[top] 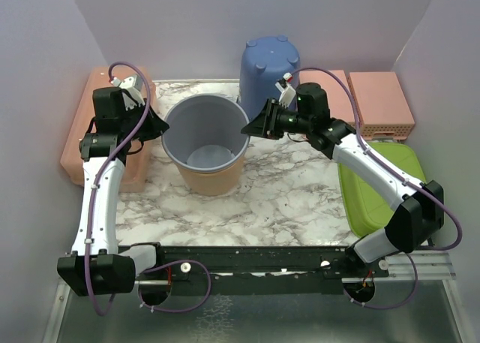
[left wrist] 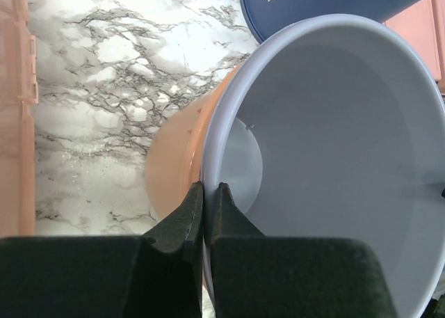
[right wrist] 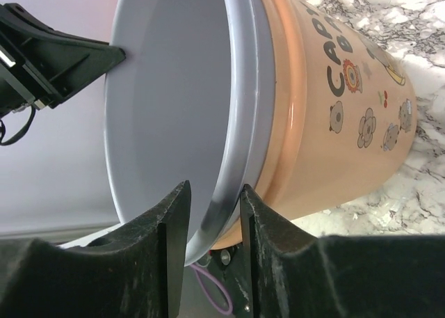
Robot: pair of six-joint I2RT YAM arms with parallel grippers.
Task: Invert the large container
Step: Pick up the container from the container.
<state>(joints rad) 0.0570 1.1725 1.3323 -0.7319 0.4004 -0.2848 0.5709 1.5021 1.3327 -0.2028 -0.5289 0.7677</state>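
Large container (top: pixel 214 179), upright, peach with grey inside: left fingers (left wrist: pixel 186 224) pinch rim (left wrist: pixel 217 123), right fingers (right wrist: pixel 172 227) straddle it, grip unclear.

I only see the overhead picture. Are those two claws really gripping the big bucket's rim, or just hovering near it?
Observer: The left wrist view shows the left gripper shut on the lilac rim of the large peach plastic bucket.
Operator: And the right one?
Observer: Its wrist view shows the right gripper straddling the rim, one finger inside, one outside, with a sliver of gap at the inner finger.
Operator: Is the bucket plain?
Observer: No; the right wrist view shows dark letters and cartoon flowers on its side.
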